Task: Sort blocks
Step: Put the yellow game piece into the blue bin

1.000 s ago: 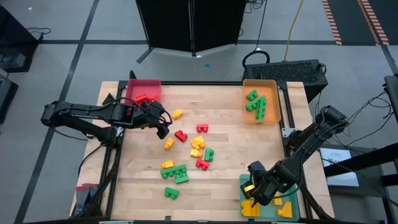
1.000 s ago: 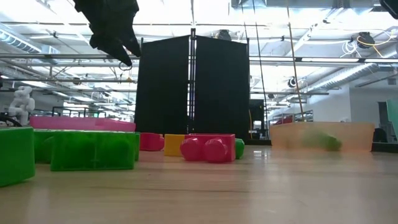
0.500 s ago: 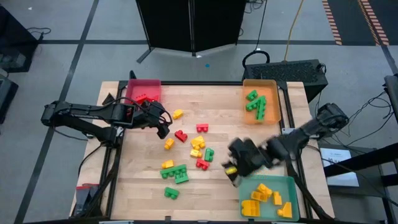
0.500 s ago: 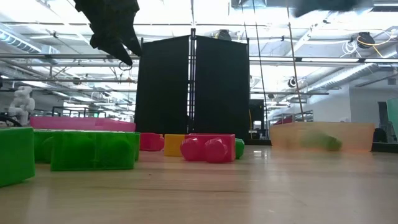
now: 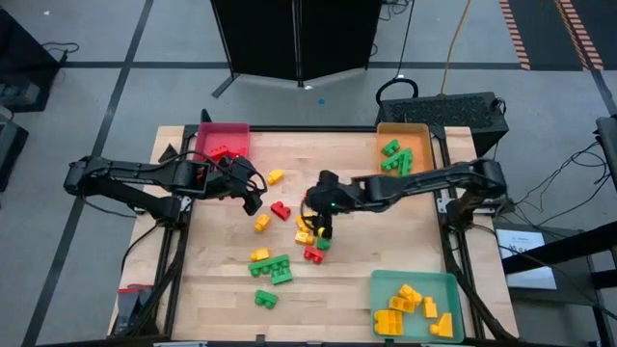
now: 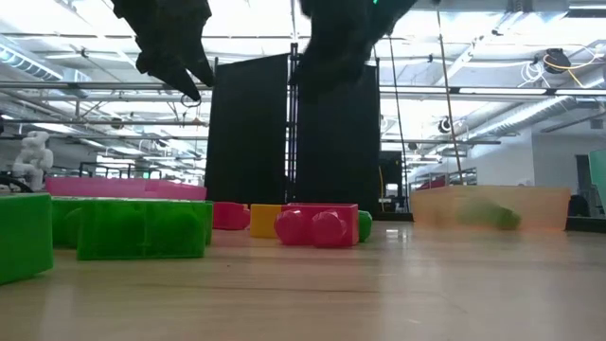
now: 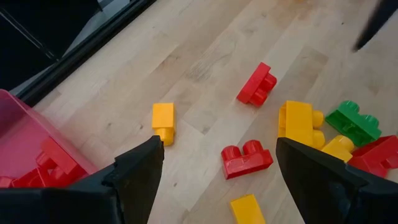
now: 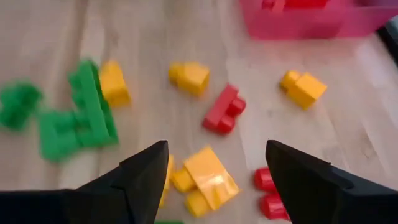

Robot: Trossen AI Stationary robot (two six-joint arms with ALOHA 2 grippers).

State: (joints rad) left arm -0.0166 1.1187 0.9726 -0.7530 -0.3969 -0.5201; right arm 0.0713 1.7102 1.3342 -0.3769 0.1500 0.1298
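High view has the right gripper [image 5: 322, 229] stretched out over the middle of the bench, right above the tight little pile of yellow, red and green blocks [image 5: 310, 229]. More blocks lie loose towards the front left corner. Its fingers [image 8: 143, 180] are spread wide with nothing between them, and a yellow block [image 8: 208, 175] sits just ahead of the gap. The left gripper [image 5: 253, 196] hangs near the red tray [image 5: 225, 138] at the back left corner, fingers [image 7: 138, 171] open and empty too, with a red block [image 7: 247, 159] lying ahead of it.

Sorted so far: greens in the orange tray [image 5: 425, 133] back right, yellows in the teal tray [image 5: 415, 280] front right, reds in the red one.

My worry: that pile is packed close, so the right fingers could easily pinch two colours at once or shove neighbours around. The right arm is also working not far from the still left one, so they might bump.
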